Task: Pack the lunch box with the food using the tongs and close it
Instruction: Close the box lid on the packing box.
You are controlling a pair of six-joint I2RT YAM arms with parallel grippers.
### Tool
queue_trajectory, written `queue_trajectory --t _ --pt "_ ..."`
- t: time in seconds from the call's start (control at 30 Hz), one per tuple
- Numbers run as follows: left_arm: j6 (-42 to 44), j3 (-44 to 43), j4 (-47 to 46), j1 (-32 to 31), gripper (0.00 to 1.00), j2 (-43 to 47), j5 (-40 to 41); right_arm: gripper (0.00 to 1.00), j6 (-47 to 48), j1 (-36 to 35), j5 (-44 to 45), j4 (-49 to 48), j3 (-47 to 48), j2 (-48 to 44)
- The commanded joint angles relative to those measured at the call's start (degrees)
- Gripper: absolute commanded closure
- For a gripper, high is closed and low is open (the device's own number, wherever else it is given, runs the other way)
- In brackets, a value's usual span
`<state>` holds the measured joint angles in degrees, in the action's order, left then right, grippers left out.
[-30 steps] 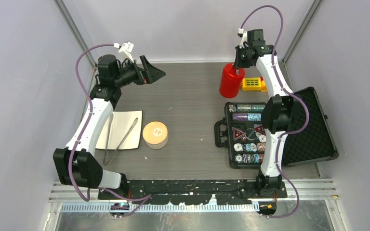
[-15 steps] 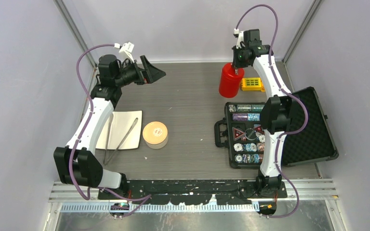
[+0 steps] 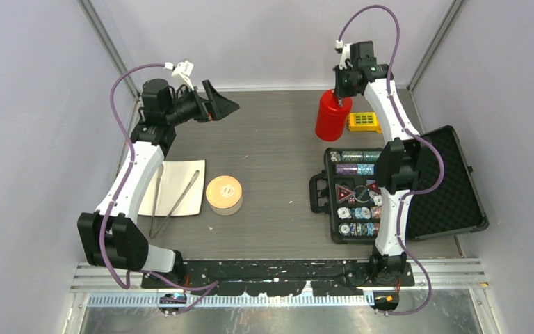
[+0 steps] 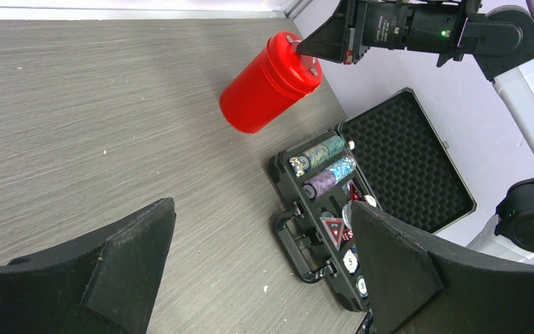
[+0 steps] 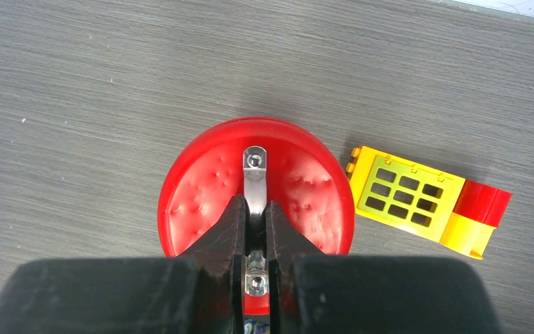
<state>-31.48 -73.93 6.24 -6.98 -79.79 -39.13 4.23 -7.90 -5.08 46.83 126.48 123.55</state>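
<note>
The lunch box stands left of the table's middle as a small round tin with its tan lid on top. Silver tongs lie across a white mat just left of it. No food shows in any view. My left gripper hovers open and empty at the back left, far from both. My right gripper is at the back right, shut on the metal handle on the lid of a red canister.
An open black case of poker chips lies at the right, its foam-lined lid folded out. A yellow and red toy block sits right of the canister. Walls close in the back and both sides.
My right gripper and the red canister have shifted slightly left. The left arm, lunch box and tongs have not moved.
</note>
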Motion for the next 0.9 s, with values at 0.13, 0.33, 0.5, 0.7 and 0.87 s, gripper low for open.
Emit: queue_trajectory --t 0.13,0.33,0.5,0.7,0.87 --pt "-0.39 -1.05 -2.46 0.35 0.0 0.16 -1.29 1.0 0.43 -0.84 -0.74 -1.44 1.43 -3.01" --pt "-0.52 -1.15 -2.37 0.39 0.0 -0.01 -1.12 1.0 0.87 -1.51 -0.3 -1.56 -0.09 -2.49" --pt "-0.37 -1.05 -2.37 0.39 0.0 -0.04 -1.18 1.0 1.58 -1.58 0.05 -1.65 -1.18 -2.02" --pt "-0.33 -0.84 -2.28 0.39 0.0 -0.02 -1.15 1.0 3.05 -2.11 0.58 -1.65 -2.99 -2.14" --pt "-0.38 -0.88 -2.37 0.39 0.0 -0.12 -1.07 1.0 1.56 -2.13 -0.39 0.06 -2.9 -0.92"
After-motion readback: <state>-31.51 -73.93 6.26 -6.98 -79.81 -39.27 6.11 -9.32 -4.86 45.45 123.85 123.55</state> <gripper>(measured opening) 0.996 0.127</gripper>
